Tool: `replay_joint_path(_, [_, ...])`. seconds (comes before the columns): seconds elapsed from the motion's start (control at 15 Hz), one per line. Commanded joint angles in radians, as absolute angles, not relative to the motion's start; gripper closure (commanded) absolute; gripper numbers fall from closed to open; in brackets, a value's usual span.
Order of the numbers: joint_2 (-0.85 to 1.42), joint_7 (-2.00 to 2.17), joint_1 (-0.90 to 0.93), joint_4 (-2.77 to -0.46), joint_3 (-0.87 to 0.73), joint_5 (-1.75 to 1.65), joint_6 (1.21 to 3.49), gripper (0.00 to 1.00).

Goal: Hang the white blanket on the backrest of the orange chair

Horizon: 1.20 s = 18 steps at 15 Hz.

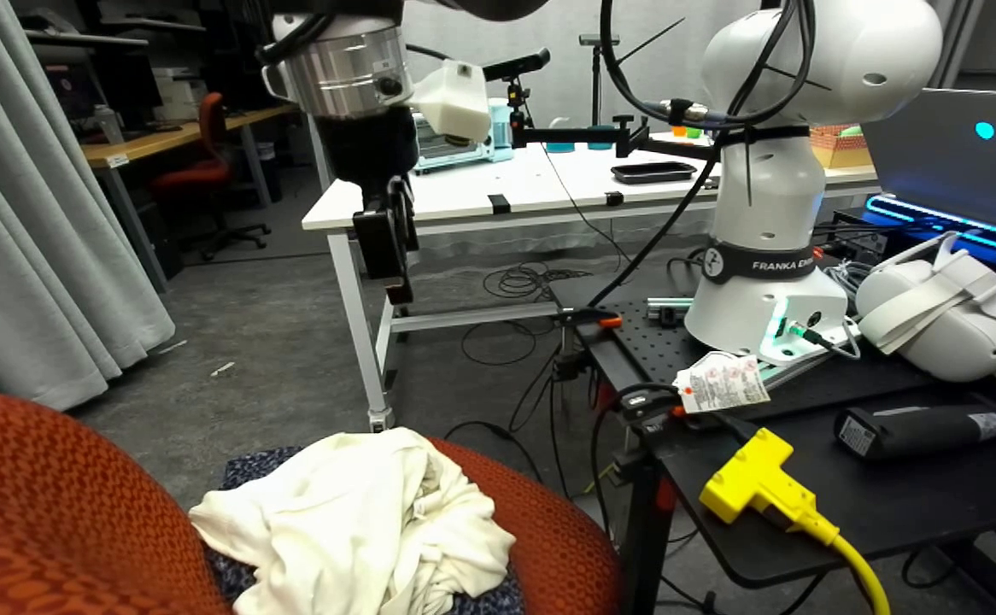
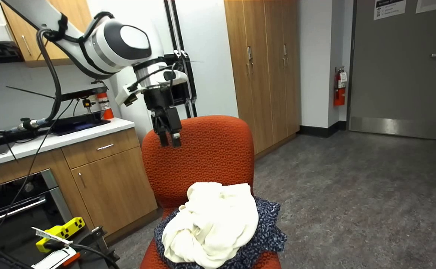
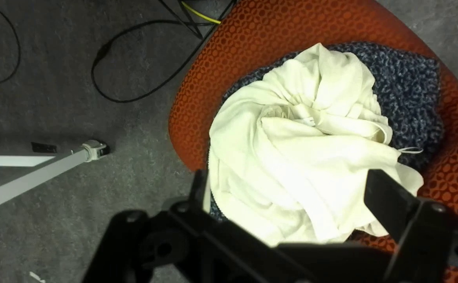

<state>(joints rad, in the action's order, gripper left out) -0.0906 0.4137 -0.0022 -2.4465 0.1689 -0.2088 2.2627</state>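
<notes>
The white blanket (image 1: 361, 521) lies crumpled in a heap on the dark speckled cloth on the seat (image 2: 268, 220) of the orange chair. It shows too in an exterior view (image 2: 218, 220) and in the wrist view (image 3: 311, 153). The chair's backrest (image 2: 206, 153) is bare; part of it fills the lower left of an exterior view (image 1: 45, 504). My gripper (image 2: 170, 141) is open and empty, pointing down above the chair, well above the blanket. In the wrist view its two fingers (image 3: 288, 175) stand wide apart, with the blanket below and between them.
A black table (image 1: 805, 478) with the robot base, a yellow power plug (image 1: 763, 478) and a headset (image 1: 934, 307) stands beside the chair. A white table (image 1: 464, 201) stands behind the arm. Cables (image 3: 134, 98) lie on the floor. A wooden counter (image 2: 106, 168) stands near the chair.
</notes>
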Motion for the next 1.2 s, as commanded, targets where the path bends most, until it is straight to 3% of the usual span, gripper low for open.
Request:
replay_joint_path(0.0, [0.077,0.244,0.007,-2.392,0.114,-0.234,2.440,0.00])
replay_joint_path(0.2, [0.257,0.113,0.006,-2.323,0.077,-0.218,2.598,0.00])
replay_joint_path(0.4, [0.220,0.007,0.037,-2.280,0.117,-0.129,2.505,0.00])
replay_joint_path(1.13, [0.232,-0.095,0.025,-2.329,0.097,-0.118,2.602,0.00])
